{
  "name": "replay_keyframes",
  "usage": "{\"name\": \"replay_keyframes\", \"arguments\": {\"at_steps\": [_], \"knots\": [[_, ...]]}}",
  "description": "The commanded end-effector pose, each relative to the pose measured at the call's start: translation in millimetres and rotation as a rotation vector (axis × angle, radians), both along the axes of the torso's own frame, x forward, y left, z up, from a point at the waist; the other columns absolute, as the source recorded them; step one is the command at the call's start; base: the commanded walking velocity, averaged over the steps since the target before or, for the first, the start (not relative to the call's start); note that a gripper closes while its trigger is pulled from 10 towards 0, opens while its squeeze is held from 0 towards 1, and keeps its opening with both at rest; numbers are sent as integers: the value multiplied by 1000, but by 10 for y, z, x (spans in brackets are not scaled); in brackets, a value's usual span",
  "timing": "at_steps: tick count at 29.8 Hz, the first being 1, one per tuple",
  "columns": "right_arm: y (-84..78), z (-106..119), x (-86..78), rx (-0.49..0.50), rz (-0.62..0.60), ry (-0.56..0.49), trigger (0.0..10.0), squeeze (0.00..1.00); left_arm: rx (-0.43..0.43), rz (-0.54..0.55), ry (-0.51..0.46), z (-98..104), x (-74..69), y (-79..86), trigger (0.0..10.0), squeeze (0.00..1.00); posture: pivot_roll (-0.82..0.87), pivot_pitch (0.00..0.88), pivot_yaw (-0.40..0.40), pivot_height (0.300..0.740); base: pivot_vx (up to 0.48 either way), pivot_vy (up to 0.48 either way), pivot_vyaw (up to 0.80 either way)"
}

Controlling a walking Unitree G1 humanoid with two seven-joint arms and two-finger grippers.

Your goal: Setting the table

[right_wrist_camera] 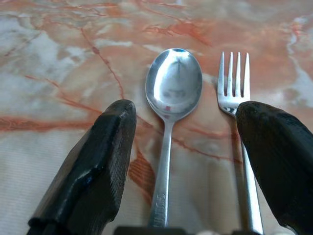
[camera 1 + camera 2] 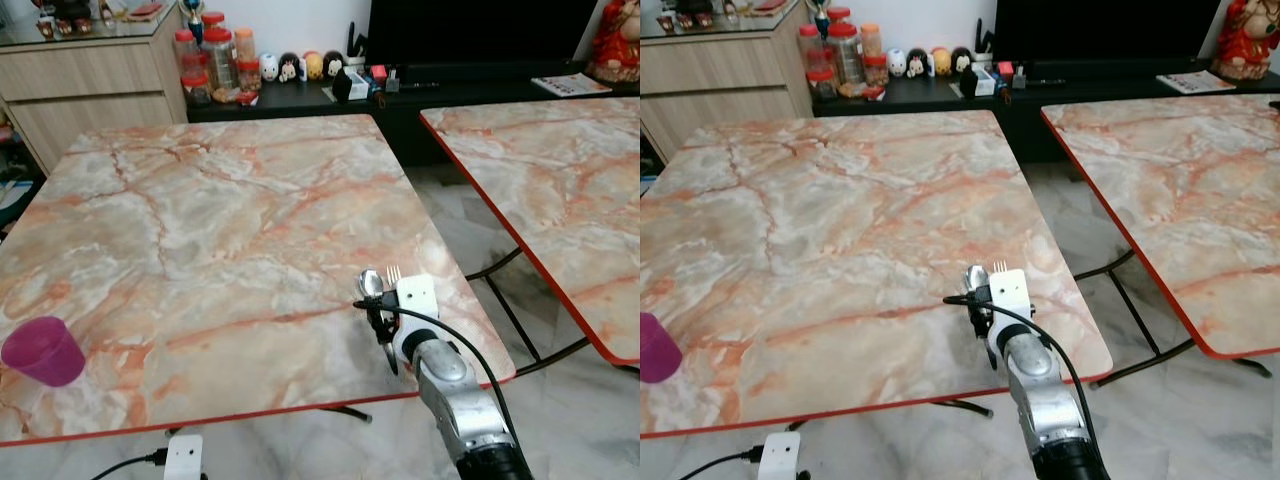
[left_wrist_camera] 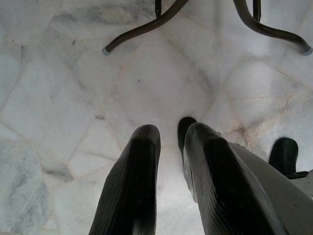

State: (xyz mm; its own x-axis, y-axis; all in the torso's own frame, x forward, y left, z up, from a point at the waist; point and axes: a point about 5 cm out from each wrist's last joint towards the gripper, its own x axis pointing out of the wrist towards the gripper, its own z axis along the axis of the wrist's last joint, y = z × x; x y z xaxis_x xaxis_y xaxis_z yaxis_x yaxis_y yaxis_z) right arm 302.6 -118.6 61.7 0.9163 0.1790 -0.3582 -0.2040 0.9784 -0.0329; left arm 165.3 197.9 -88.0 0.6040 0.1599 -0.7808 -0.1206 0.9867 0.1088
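Shiny steel spoon (image 1: 172, 98) and silver four-tined fork (image 1: 234, 85) lie side by side, apart, on the marble-patterned table with a red edge (image 2: 200, 220), near its front right corner. Right gripper (image 1: 188, 147) hovers over their handles, fingers spread wide, gripping nothing; whether the right finger touches the fork is unclear. A magenta plastic cup (image 2: 43, 350) stands well apart. Left gripper (image 3: 168, 176), nearly closed, empty, hangs above pale floor tiles (image 3: 58, 73)
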Motion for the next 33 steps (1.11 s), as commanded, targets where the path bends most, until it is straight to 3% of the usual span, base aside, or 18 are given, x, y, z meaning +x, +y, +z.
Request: {"name": "replay_keyframes", "arguments": {"at_steps": [1, 23, 24, 25, 33], "knots": [[27, 9, 21, 7, 10, -5, 10000, 0, -2, 5, 6, -5, -3, -6, 10000, 0, -25, 0, -15, 732, 0, 0, 0], [52, -148, 14, -43, 11, 74, 10000, 0, -1, 2, 18, -14, -21, 1, 10000, 0, -19, 0, -14, 732, 0, 0, 0], [65, -144, 15, -38, 22, 72, 4000, 0, -2, 2, 17, -13, -18, -2, 10000, 0, -18, 0, -14, 732, 0, 0, 0], [69, -141, 15, -38, 25, 70, 0, 0, -3, 2, 16, -12, -17, -4, 10000, 0, -19, 0, -15, 732, 0, 0, 0], [65, -142, 20, -41, 29, 70, 0, 0, -7, -1, 22, -17, -20, -17, 10000, 0, -23, 0, -14, 732, 0, 0, 0]]}}
